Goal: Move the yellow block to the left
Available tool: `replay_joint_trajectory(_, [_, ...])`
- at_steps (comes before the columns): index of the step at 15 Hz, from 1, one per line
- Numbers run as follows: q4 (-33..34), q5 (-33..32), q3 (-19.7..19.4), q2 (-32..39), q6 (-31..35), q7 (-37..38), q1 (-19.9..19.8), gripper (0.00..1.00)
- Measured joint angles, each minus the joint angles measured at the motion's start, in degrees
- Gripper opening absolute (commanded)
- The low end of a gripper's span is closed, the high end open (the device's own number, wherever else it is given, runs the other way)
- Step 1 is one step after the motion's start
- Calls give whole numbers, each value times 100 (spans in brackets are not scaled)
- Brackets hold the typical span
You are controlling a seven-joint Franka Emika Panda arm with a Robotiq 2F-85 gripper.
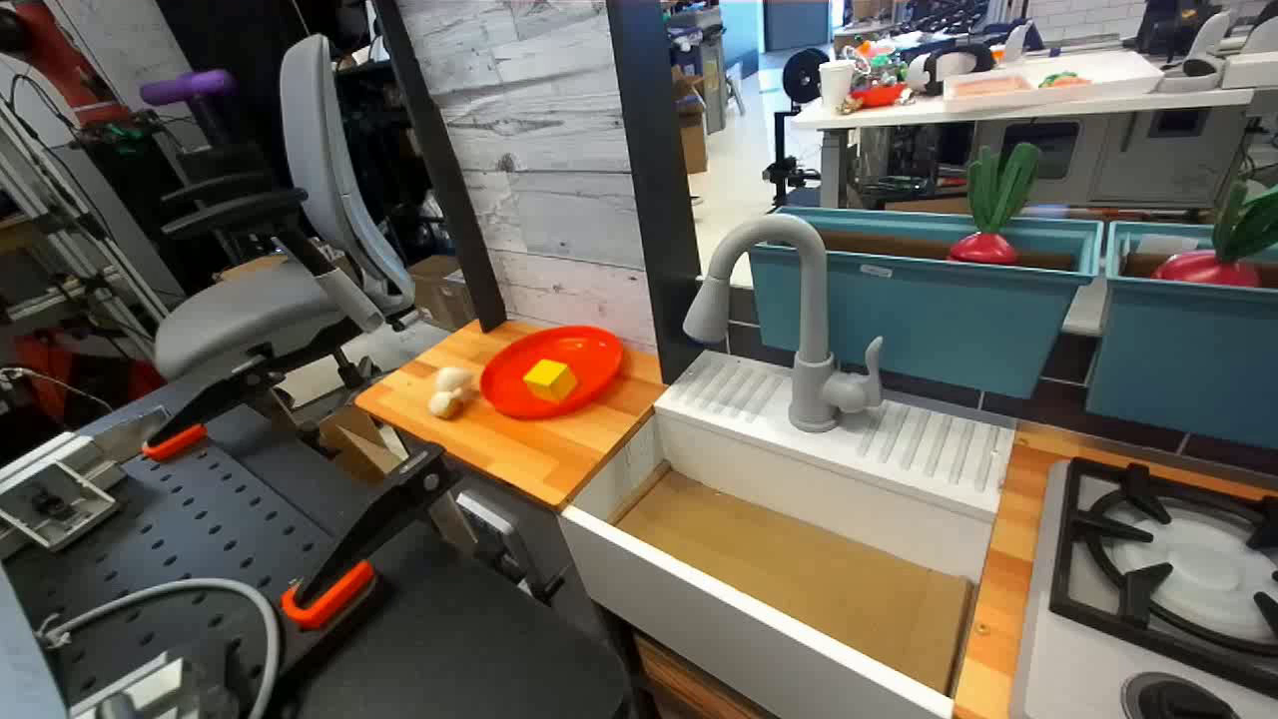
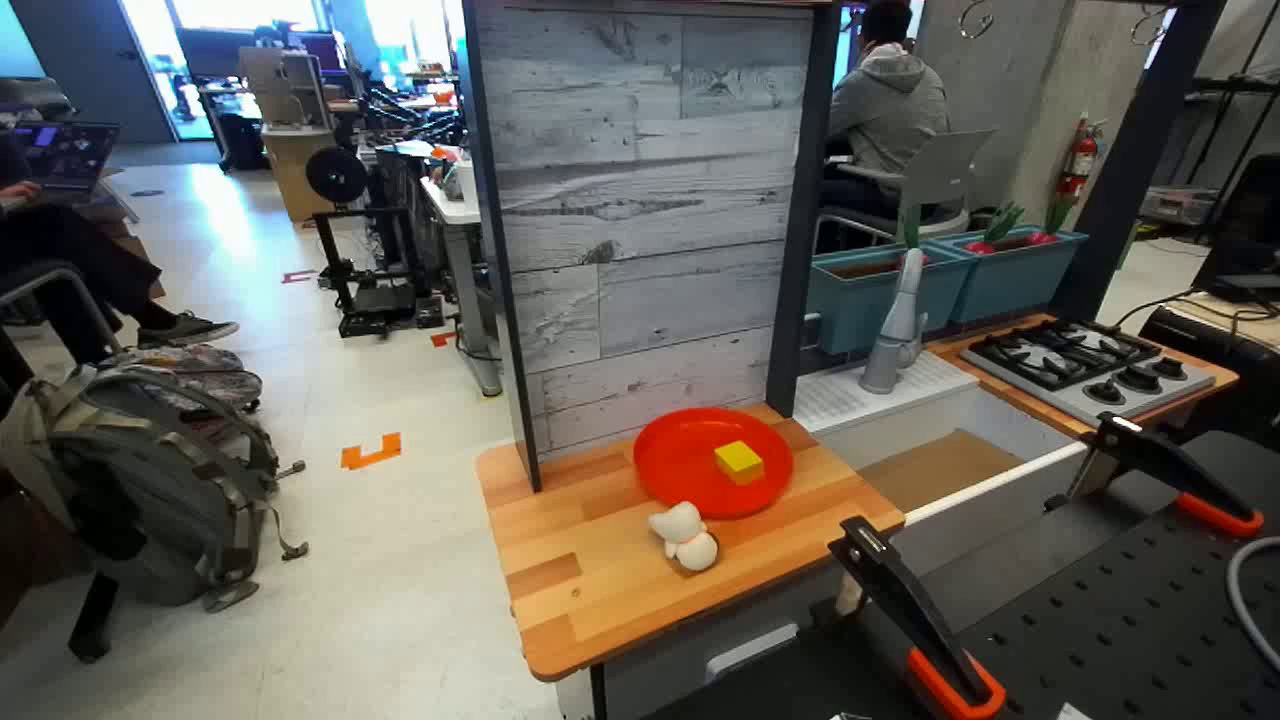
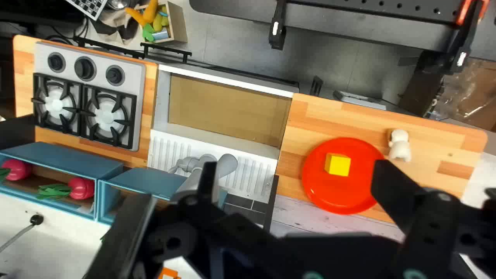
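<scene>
The yellow block (image 3: 338,164) is a small cube resting on the round red-orange plate (image 3: 356,193). In both exterior views the block (image 1: 550,380) (image 2: 739,462) also sits on the plate (image 1: 504,374) (image 2: 680,470), which lies on the wooden counter beside the sink. My gripper (image 3: 295,166) shows only in the wrist view. Its two black fingers are wide apart with nothing between them held. It is high above the counter, with the block and most of the plate framed between the fingers. The arm and gripper are out of view in both exterior views.
A small white figure (image 3: 399,144) lies on the counter near the plate. A sink (image 1: 799,559) with a grey faucet (image 1: 814,300) adjoins the counter. A wood-pattern panel (image 2: 650,220) stands upright behind the plate. A stove (image 3: 89,97) and teal planters (image 1: 919,310) are farther along.
</scene>
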Motion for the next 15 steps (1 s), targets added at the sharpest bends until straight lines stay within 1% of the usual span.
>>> replay_joint_trajectory(4, [5, 0, 0, 0, 0, 0, 0, 100])
replay_joint_trajectory(7, [-67, -5, 16, 49, 107, 198, 1, 100])
replay_joint_trajectory(9, [-200, -5, 79, 197, 491, 406, 13, 100])
replay_joint_trajectory(11, [-387, -6, 176, 457, 1028, 614, 49, 100])
replay_joint_trajectory(15, [-612, -4, 317, 1304, 2059, 1041, 150, 100])
